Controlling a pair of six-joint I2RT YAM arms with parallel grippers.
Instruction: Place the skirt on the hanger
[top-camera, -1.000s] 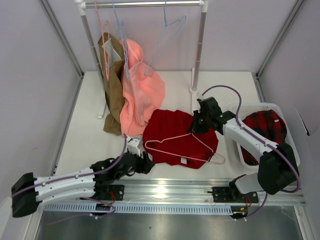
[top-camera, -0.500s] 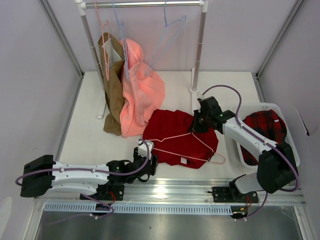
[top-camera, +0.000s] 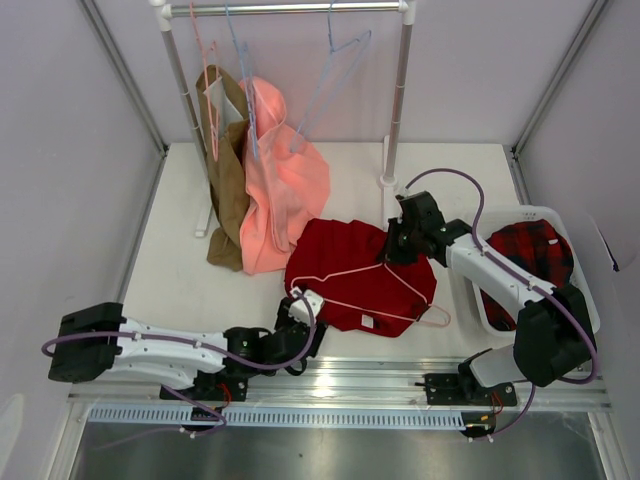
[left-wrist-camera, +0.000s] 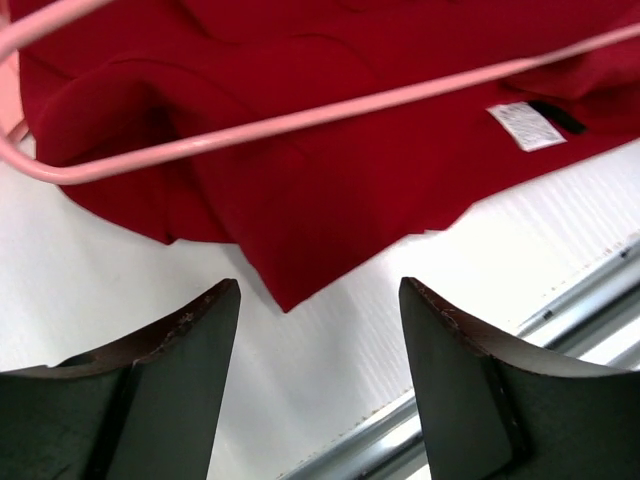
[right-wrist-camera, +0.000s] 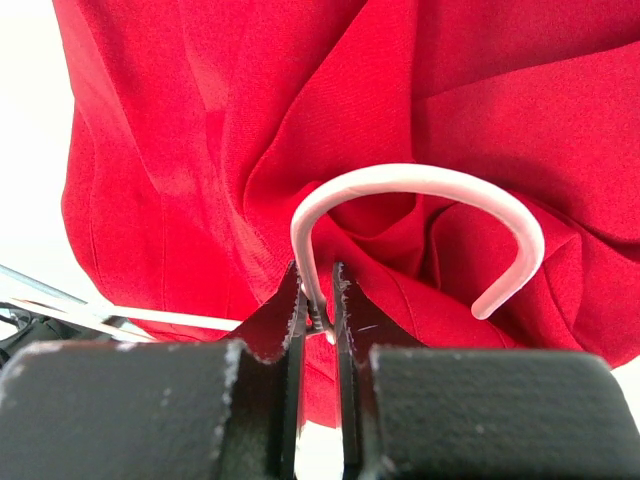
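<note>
The dark red skirt (top-camera: 350, 262) lies crumpled flat on the table's middle, its white label (left-wrist-camera: 525, 125) near the front hem. The pale pink hanger (top-camera: 352, 272) lies on top of it. My right gripper (top-camera: 392, 256) is shut on the hanger's neck just below the hook (right-wrist-camera: 420, 185), at the skirt's far right side. My left gripper (top-camera: 301, 312) stands open low over the table at the skirt's near left corner. In the left wrist view that corner (left-wrist-camera: 290, 290) points between my fingertips (left-wrist-camera: 225, 300), which hold nothing, and the hanger's bar (left-wrist-camera: 300, 118) crosses the cloth beyond.
A clothes rack (top-camera: 400, 100) at the back carries light blue hangers (top-camera: 335, 70), a brown garment (top-camera: 225, 190) and a salmon-pink garment (top-camera: 285, 190). A white basket (top-camera: 530, 211) with plaid cloth (top-camera: 530, 255) stands at the right. A metal rail (top-camera: 380, 375) runs along the near edge.
My left arm has swung right along the near edge, bringing its open gripper up to the skirt's near left corner. The right gripper and hanger have stayed put.
</note>
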